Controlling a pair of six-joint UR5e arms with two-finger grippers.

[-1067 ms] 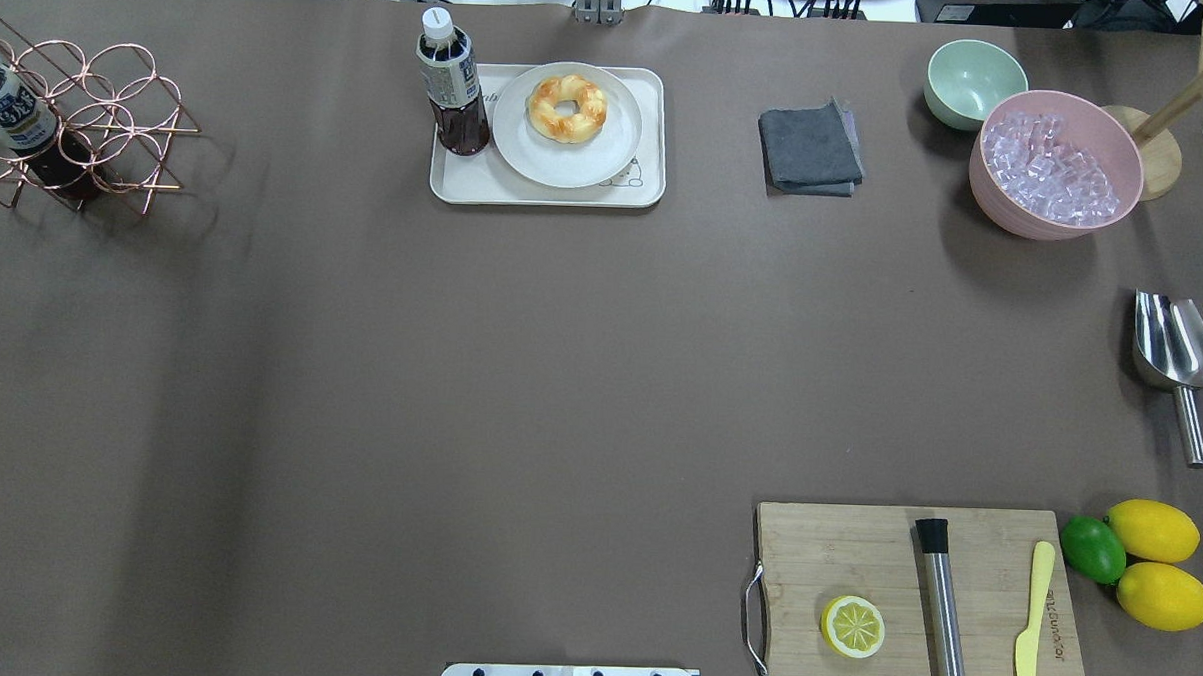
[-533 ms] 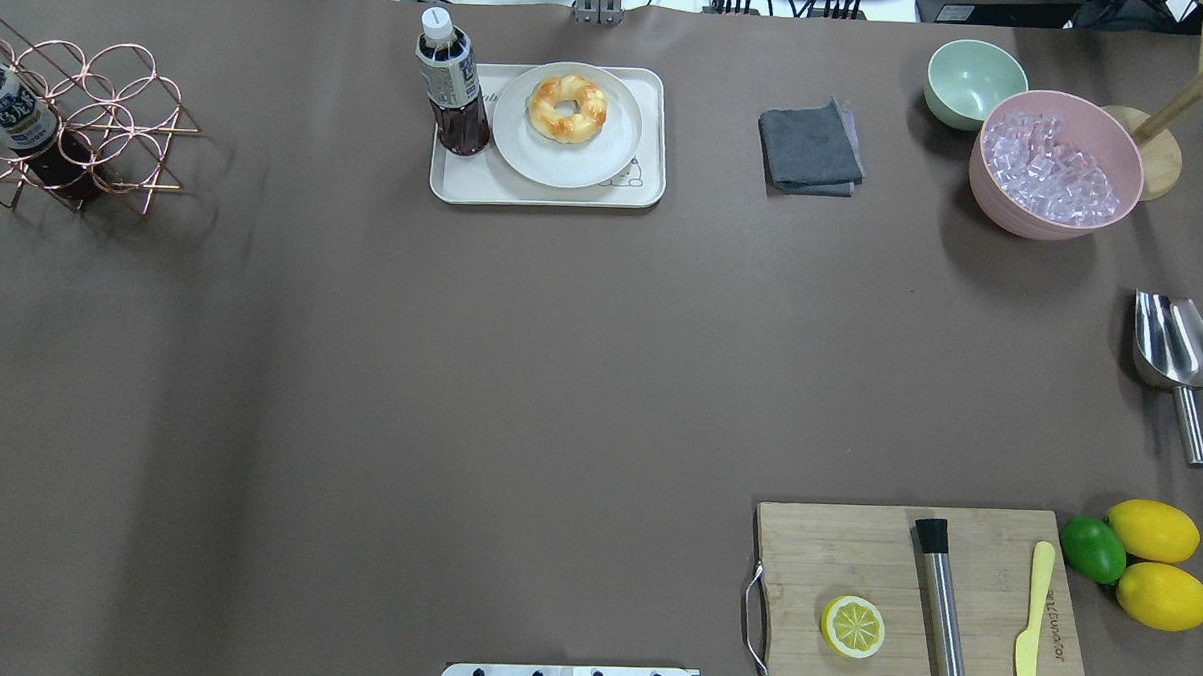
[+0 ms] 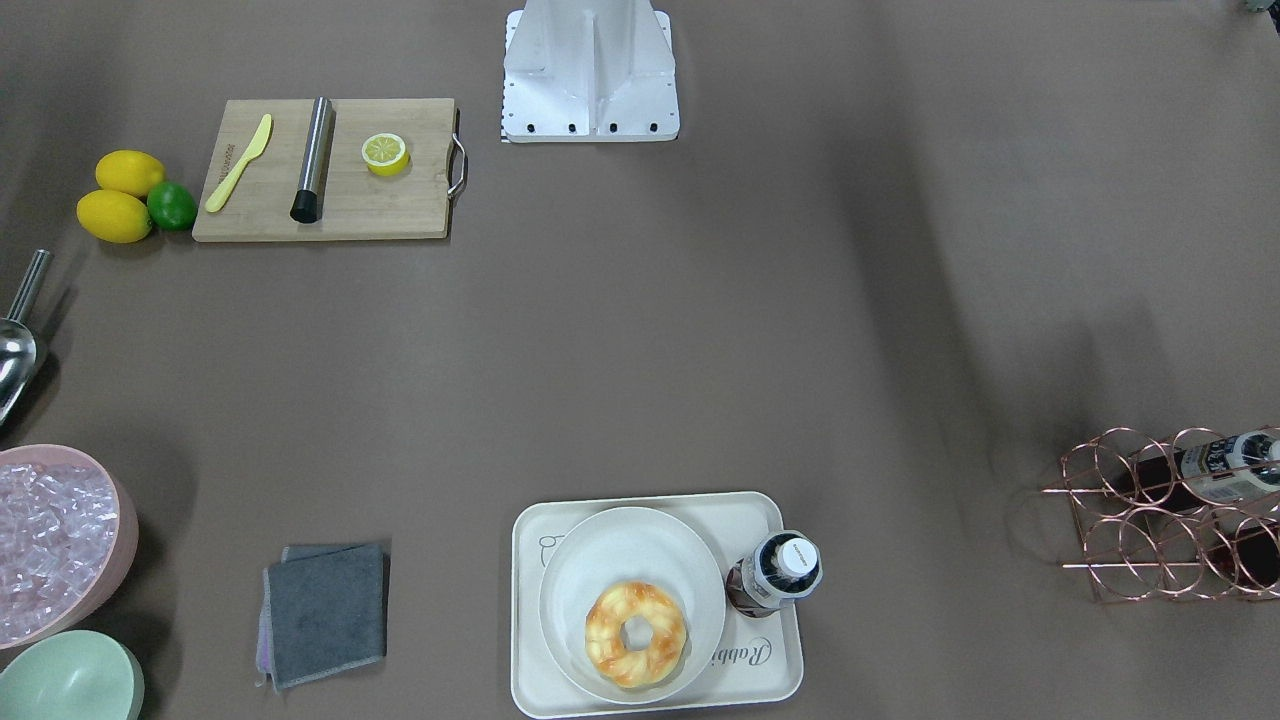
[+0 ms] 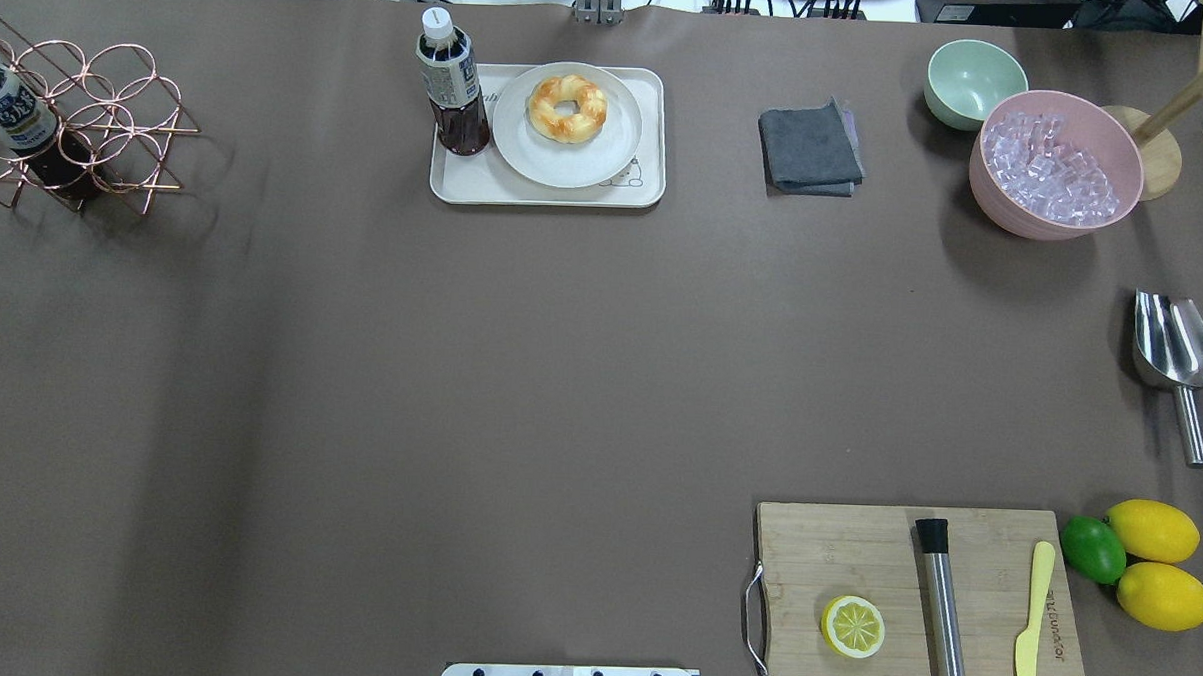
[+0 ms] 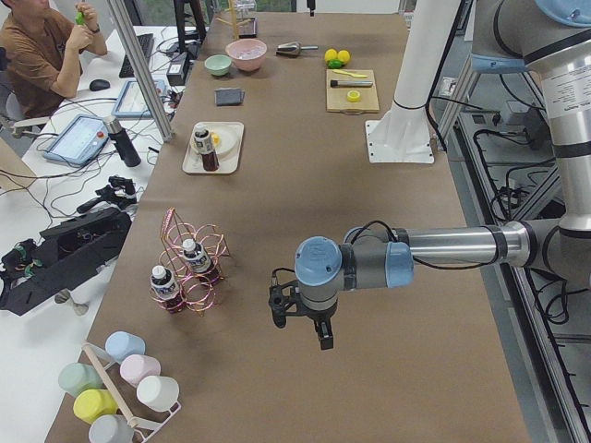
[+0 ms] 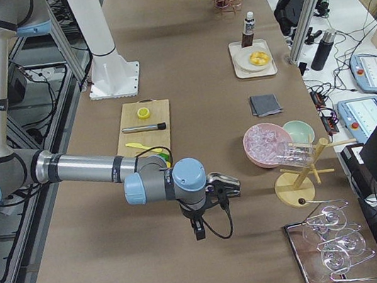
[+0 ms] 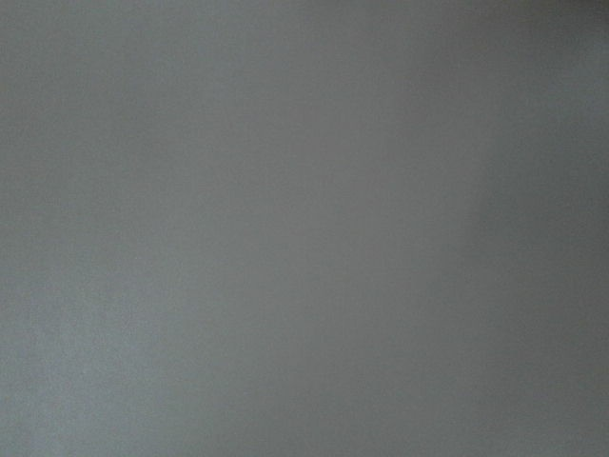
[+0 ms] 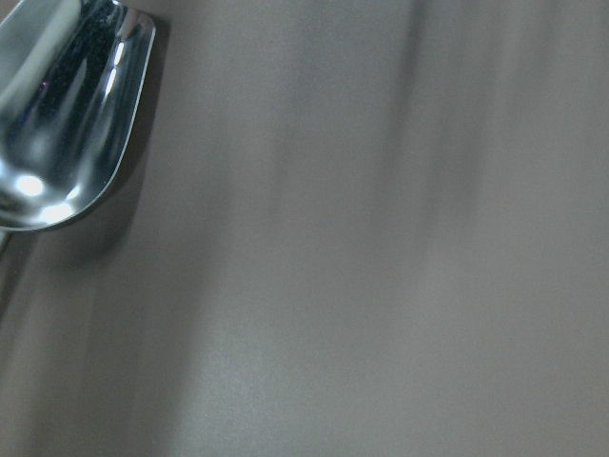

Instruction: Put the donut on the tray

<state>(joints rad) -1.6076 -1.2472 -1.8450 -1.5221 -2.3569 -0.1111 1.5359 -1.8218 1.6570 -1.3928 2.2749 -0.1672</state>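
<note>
The donut is a golden twisted ring. It lies on a round cream plate, which stands on the cream-white tray at the far middle of the table. It also shows in the front view on the tray. My left gripper hangs over the table's near-left part, far from the tray. My right gripper hangs near the table's right end. Both show only in the side views, so I cannot tell whether they are open or shut.
A dark drink bottle stands on the tray's left part. A grey cloth, green bowl and pink bowl of ice are at the far right. A metal scoop, cutting board with lemon half, and copper rack are also there.
</note>
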